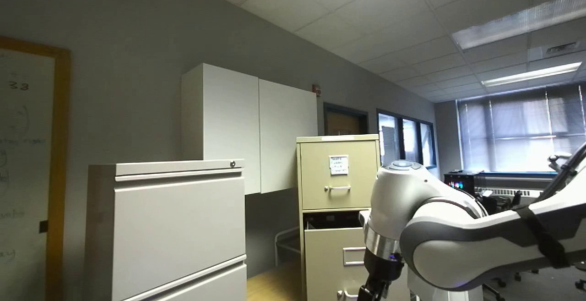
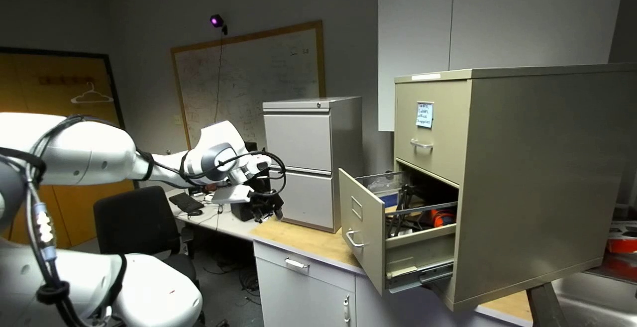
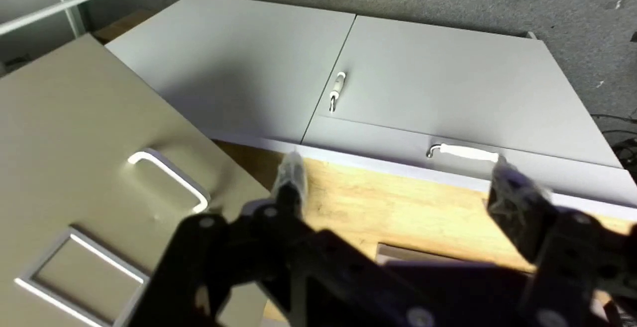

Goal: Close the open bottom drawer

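The bottom drawer [image 2: 359, 222] of the beige filing cabinet is pulled out in an exterior view, with dark items and an orange-red item inside. Its beige front also shows in an exterior view [image 1: 322, 264], partly behind my arm, and at the left of the wrist view [image 3: 99, 167]. The drawer's metal handle [image 2: 354, 239] shows in the wrist view too [image 3: 171, 176]. My gripper [image 3: 398, 163] is open with nothing between its fingers. In an exterior view my gripper [image 2: 268, 213] is apart from the drawer front, off to its handle side. Its fingertips are near the lower edge of an exterior view [image 1: 372, 293].
The upper drawer [image 2: 432, 128] of the same cabinet is shut. A pale grey cabinet [image 2: 298, 140] stands beside it on the wooden counter [image 2: 298, 235]. Grey base cupboards [image 2: 303, 294] with white handles are below. A sink [image 2: 597, 297] is at the right.
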You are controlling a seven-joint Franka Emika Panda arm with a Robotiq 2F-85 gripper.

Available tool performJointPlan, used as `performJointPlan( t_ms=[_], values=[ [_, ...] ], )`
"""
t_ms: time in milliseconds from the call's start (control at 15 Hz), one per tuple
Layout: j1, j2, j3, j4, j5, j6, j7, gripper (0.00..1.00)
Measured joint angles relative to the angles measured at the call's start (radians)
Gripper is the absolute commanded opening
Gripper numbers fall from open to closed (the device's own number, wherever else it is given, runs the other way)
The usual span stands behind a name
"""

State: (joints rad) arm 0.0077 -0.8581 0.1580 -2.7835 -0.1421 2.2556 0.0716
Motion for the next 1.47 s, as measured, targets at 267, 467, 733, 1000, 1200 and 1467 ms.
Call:
performJointPlan(
  t_ms=[267,467,733,1000,1200,1467],
  values=[
    [-0.023,0.142,0.096,0.033,-0.169,0.142,0.012,0.34],
    [-0.086,0.261,0.188,0.076,-0.359,0.193,0.063,0.11],
    [-0.255,0.377,0.337,0.136,-0.702,0.254,0.216,0.00],
    [-0.523,0.430,0.496,0.206,-1.046,0.340,0.323,0.00],
    [-0.748,0.458,0.619,0.285,-1.302,0.387,0.446,0.00],
    [-0.931,0.584,0.714,0.397,-1.626,0.370,0.676,0.00]
  ],
)
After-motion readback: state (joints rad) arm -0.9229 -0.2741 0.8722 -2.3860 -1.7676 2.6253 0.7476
